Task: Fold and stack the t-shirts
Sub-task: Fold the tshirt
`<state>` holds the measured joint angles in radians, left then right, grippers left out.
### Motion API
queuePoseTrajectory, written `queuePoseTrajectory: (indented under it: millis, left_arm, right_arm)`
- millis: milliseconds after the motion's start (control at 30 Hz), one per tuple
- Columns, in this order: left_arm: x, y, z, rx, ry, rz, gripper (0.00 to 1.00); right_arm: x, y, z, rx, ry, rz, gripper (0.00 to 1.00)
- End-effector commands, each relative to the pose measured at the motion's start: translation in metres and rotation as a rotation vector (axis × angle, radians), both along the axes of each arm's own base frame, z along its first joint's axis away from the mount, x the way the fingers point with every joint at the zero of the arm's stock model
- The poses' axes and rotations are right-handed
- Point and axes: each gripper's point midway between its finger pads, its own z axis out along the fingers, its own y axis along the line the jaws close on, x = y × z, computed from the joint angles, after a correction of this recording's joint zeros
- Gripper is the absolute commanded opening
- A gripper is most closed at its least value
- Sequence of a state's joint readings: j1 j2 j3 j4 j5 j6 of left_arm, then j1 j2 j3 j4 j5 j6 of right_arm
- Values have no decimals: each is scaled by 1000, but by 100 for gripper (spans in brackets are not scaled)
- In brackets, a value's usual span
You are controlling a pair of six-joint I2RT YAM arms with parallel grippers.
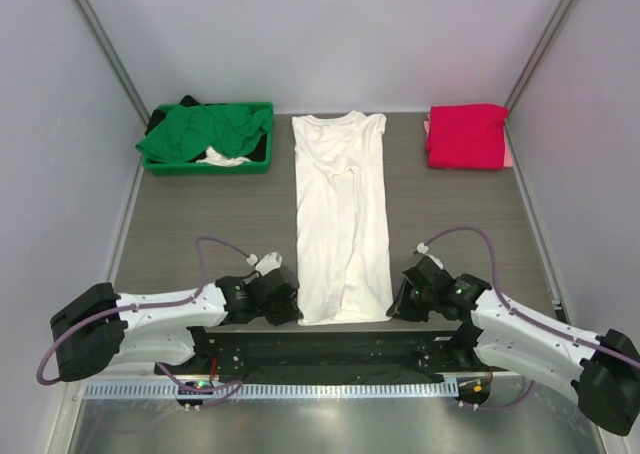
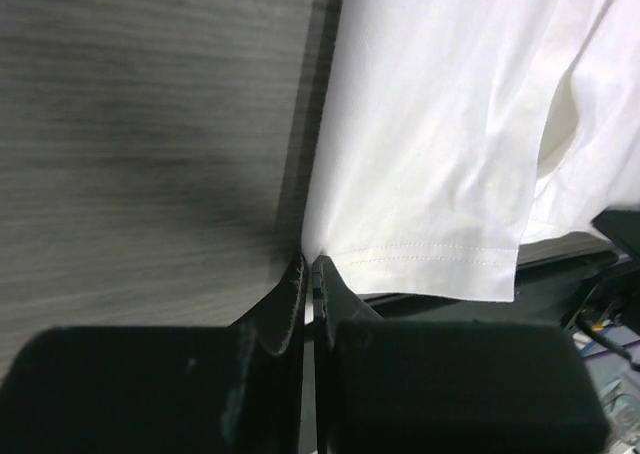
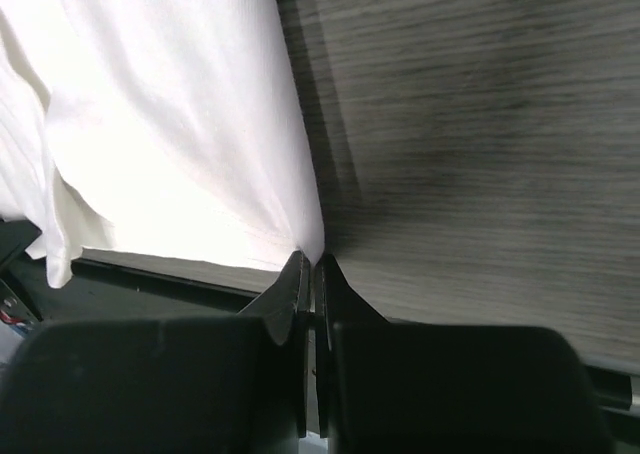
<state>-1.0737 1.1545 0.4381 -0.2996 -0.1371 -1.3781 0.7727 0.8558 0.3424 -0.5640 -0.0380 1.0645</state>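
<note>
The left arm point(image 1: 150, 319) lies low over the table point(image 1: 220, 224). It reaches in sideways to the white t-shirt point(image 1: 342, 214) from the shirt's left. The right arm point(image 1: 530, 334) lies low too and reaches in from the shirt's right. Both tips meet the near end of the white t-shirt, one at each corner.

The left pincer point(image 2: 308, 267) has its two fingers pressed tight together. The near left corner of the white t-shirt, by the stitched hem, is nipped between them. The right pincer point(image 3: 310, 264) is squeezed tight too, and it nips the near right corner of the same shirt.

The white t-shirt lies flat in a long thin strip, with its neck at the far end.

There are two arms and two pincers. Three t-shirts are plain to see. One is the white t-shirt. One is a pink-red t-shirt point(image 1: 465, 134), folded up and lying well to the right of the white t-shirt's neck end. A pale pink edge peeks out beside it, and I cannot tell what that is. One is a green t-shirt point(image 1: 205, 132), heaped in the one green bin point(image 1: 200, 167) to the left of the white t-shirt's neck end. Bits of white and black cloth show in the bin too.
</note>
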Motion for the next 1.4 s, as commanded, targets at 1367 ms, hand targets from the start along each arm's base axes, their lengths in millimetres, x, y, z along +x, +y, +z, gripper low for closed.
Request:
queuePoseTrajectory:
  millis: [1367]
  left_arm:
    - [248, 23, 150, 190, -200, 78, 0]
  right_arm:
    - [271, 9, 170, -246, -387, -2, 1]
